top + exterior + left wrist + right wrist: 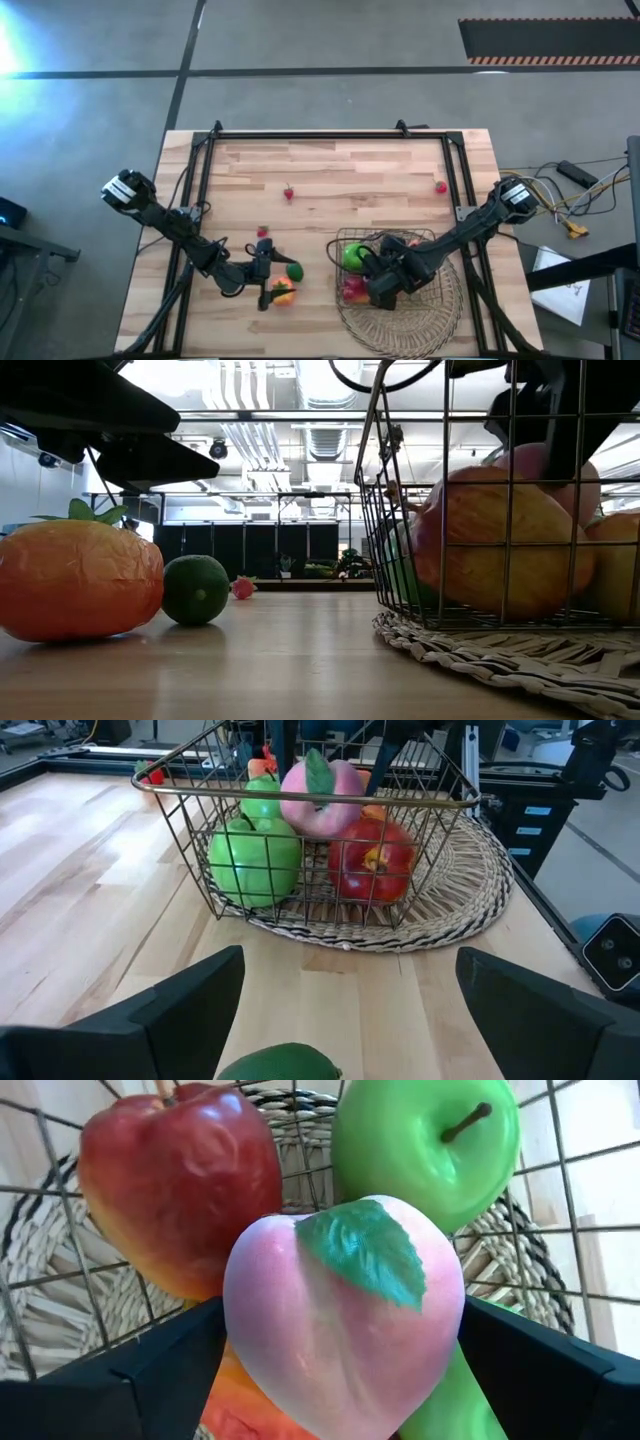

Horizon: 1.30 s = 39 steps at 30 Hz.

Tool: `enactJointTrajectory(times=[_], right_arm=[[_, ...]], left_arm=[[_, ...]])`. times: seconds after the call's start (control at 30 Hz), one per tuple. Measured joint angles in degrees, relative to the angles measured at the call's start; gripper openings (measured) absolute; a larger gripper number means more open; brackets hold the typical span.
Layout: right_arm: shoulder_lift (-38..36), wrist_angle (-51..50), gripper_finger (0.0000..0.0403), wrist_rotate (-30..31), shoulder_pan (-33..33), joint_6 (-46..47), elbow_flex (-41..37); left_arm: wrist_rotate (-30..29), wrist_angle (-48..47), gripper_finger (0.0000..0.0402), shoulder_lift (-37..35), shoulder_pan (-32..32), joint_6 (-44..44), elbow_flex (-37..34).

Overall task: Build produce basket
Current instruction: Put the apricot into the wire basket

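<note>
Here the left tool hangs spread wide over the green lime and orange fruit on the tabletop — the basket lies off to its right, where the right tool, fingers released, flanks a pink peach.

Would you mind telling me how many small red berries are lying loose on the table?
3: one berry mid-table, one near the far right rail, and one just beyond the left gripper. Others may be hidden behind the arms or basket.
</note>
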Motion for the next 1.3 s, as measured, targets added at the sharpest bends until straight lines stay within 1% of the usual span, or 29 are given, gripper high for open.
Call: enactJointTrajectory(times=[0.17, 0.27, 0.37, 0.43, 0.67, 0.97, 1.13, 1.3], right_arm=[[0.0, 1.91, 0.0373, 0.62, -0.04, -1.31, 0.17], [0.0, 2.38, 0.0373, 2.94, -0.13, -3.66, 0.2], [0.0, 2.78, 0.0373, 5.8, -0.11, -3.79, 0.19], [0.0, 3.76, 0.0373, 6.42, -0.15, -4.42, 0.05], [0.0, 4.67, 0.0373, 6.01, -0.15, -4.86, 0.04], [0.0, 4.7, 0.0373, 5.71, -1.78, -1.27, -0.25], [0.0, 4.67, 0.0373, 3.07, -2.85, 1.16, -0.89], [0.0, 4.61, 0.0373, 2.56, -2.93, 2.21, -1.72]], left_arm=[[0.0, 0.0, 0.0348, 0.0, 0.0, 0.0, 0.02], [0.0, 0.0, 0.0348, 0.0, 0.0, 0.02, 0.02], [0.02, 0.0, 0.0348, 0.0, 0.0, 0.04, 0.02], [0.02, 0.0, 0.0348, 0.0, 0.0, 0.04, 0.02], [0.01, 0.0, 0.0348, 0.0, 0.0, 0.04, 0.04], [0.0, 0.0, 0.0348, 0.0, 0.01, 0.04, 0.04], [0.01, 0.0, 0.0348, 0.0, 0.0, 0.04, 0.04], [0.02, 0.0, 0.0348, 0.0, 0.0, 0.04, 0.04]])
